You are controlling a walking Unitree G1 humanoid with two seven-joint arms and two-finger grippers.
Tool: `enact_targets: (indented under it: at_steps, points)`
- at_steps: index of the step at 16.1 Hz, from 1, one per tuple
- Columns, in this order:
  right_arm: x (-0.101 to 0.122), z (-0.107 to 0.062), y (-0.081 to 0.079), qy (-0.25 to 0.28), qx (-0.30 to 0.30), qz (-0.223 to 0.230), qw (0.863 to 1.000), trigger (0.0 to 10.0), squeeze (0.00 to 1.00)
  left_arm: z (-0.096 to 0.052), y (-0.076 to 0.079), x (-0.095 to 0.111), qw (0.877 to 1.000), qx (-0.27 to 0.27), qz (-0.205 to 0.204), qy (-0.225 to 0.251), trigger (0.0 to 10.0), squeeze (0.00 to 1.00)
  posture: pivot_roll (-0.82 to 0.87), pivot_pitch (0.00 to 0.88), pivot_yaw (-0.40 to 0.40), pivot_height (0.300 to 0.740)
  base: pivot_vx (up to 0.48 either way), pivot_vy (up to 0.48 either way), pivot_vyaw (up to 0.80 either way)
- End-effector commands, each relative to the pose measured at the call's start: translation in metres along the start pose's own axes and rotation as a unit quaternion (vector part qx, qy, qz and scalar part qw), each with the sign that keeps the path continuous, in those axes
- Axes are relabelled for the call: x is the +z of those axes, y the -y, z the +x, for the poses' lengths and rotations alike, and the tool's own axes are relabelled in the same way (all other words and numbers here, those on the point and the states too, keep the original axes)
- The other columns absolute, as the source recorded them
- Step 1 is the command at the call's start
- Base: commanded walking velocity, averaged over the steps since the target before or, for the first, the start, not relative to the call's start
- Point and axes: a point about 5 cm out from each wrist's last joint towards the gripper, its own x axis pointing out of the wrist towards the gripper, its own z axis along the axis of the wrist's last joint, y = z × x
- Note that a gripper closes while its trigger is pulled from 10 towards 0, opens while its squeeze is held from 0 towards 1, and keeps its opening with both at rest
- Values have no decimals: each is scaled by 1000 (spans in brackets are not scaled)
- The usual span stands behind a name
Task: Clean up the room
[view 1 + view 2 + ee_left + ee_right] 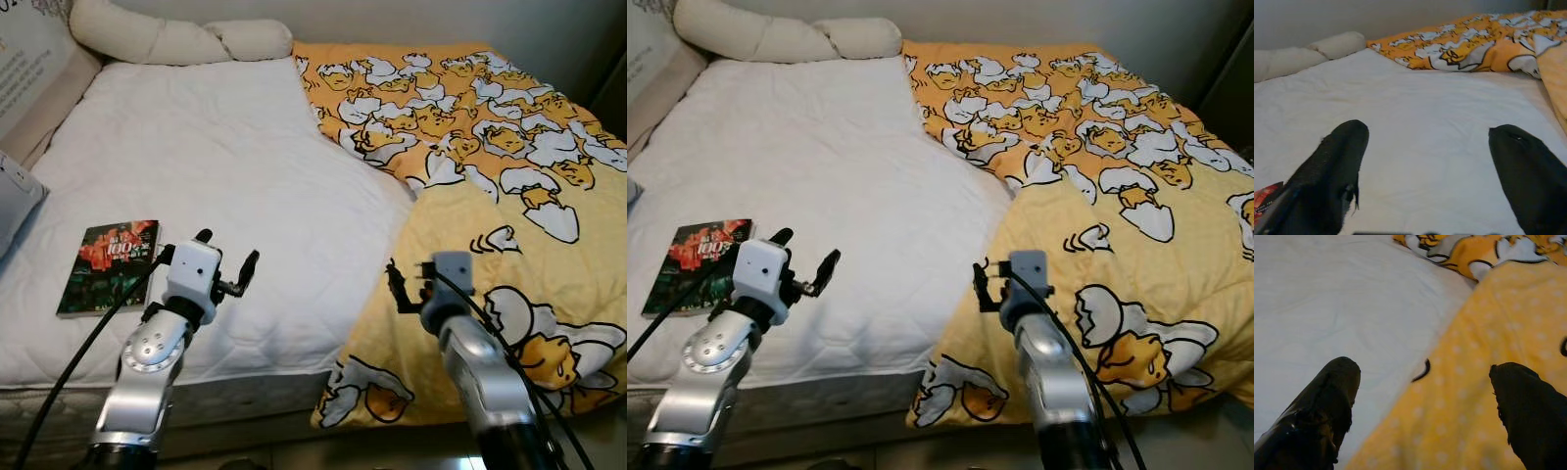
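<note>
You face a bed (196, 157) whose white sheet lies bare across the left and middle, while a yellow duvet (490, 147) printed with egg-and-duck cartoons is bunched over the right half, its folded edge running diagonally from the far middle toward the near right and spilling over the near side of the mattress. A long cream bolster pillow (167, 39) lies along the far edge.

Your right gripper (404, 286) hovers with its fingers spread directly over the duvet's near folded edge, where yellow meets white; in the right wrist view that border runs between the two fingers (1327, 401). Your left gripper (227, 262), likewise spread and holding nothing, hangs over bare sheet.

A book (108, 266) with a red-and-dark cover lies flat near the bed's near left corner, its long axis running near to far, just left of the left gripper.

So the choice seems split by side: the duvet edge is the right arm's, lying straight under it, and the book is the left arm's, a short reach leftward.
</note>
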Motion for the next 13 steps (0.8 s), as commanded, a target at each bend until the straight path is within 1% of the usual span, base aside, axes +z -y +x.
enact_targets:
  at_steps: [1,2,3,4,5,6,7,8,9,10,11,12,13]
  points:
    - [3,6,-1,-10,8,-6,1000,10000,122,-1,2,2,1000,-16,9,-5,10000,1000,23,0,-22,740,0,0,0]
    - [5,12,-2,-25,22,-5,999,10000,1000,-3,2,1,999,-28,35,-18,10000,1000,22,0,-23,740,0,0,0]
    - [7,19,-5,-36,37,-14,999,10000,1000,-4,2,-2,996,-45,60,-37,10000,1000,23,0,-24,740,0,0,0]
    - [7,25,-5,-52,32,-29,998,10000,1000,-5,4,-2,995,-62,67,-42,10000,1000,28,0,-36,740,0,0,0]
    - [5,33,-6,-79,27,-59,995,10000,1000,-7,9,1,994,-82,59,-37,10000,1000,37,0,-47,740,0,0,0]
    - [7,42,-5,-101,14,-66,993,10000,1000,-11,15,8,992,-112,53,-32,10000,965,49,0,-63,740,0,0,0]
    - [7,44,-4,-104,10,-63,992,10000,1000,-12,17,9,991,-118,54,-33,10000,867,49,0,-63,740,0,0,0]
    - [9,48,-4,-111,4,-56,992,10000,1000,-16,21,11,986,-146,69,-40,10000,471,51,0,-64,740,0,0,0]
    - [12,56,-4,-128,1,-57,990,10000,1000,-30,30,16,975,-200,84,-54,10000,137,73,0,-71,740,0,0,0]
    - [11,56,-4,-133,2,-63,989,10000,612,-34,32,18,974,-206,81,-56,10000,78,78,0,-72,740,0,0,0]
    - [6,56,-1,-152,-6,-74,986,10000,0,-43,33,22,971,-217,76,-62,10000,0,105,0,-70,740,0,0,0]
    - [0,54,3,-165,-17,-76,983,10000,0,-52,34,25,970,-222,76,-68,10000,0,137,0,-76,740,0,0,0]
    - [-2,53,4,-168,-20,-71,983,10000,0,-55,35,27,969,-224,76,-70,10000,0,156,0,-80,740,0,0,0]
